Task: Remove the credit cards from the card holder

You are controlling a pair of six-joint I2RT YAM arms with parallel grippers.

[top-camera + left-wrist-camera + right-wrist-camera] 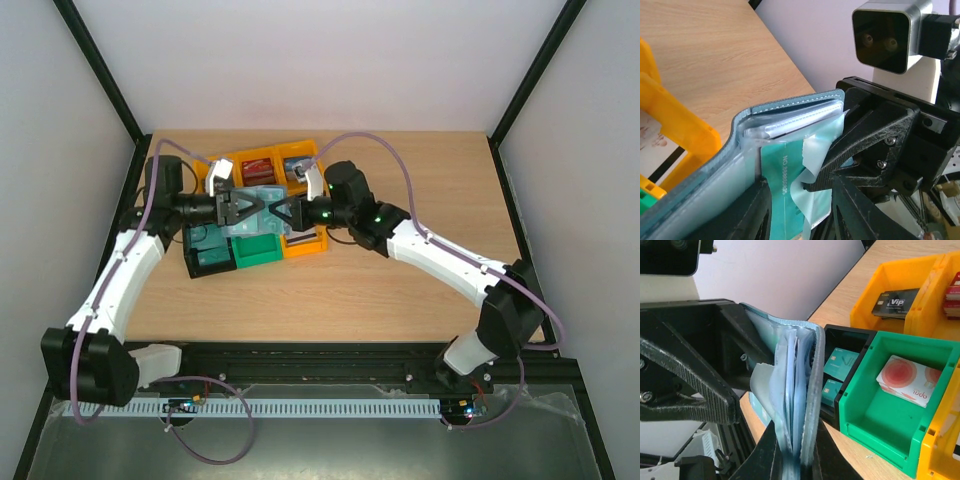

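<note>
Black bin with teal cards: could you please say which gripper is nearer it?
Left. The left gripper is just behind the black bin; the right gripper sits farther right, behind the green bin.

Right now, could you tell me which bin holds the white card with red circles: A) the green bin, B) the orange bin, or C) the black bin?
A: in the right wrist view, the white-and-red card lies flat inside the green bin.

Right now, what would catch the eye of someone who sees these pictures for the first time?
The left gripper and the right gripper meet above the coloured bins, only the right one clamped on the teal card holder. A teal card shows in its sleeve, and a white-and-red card lies in the green bin.
</note>
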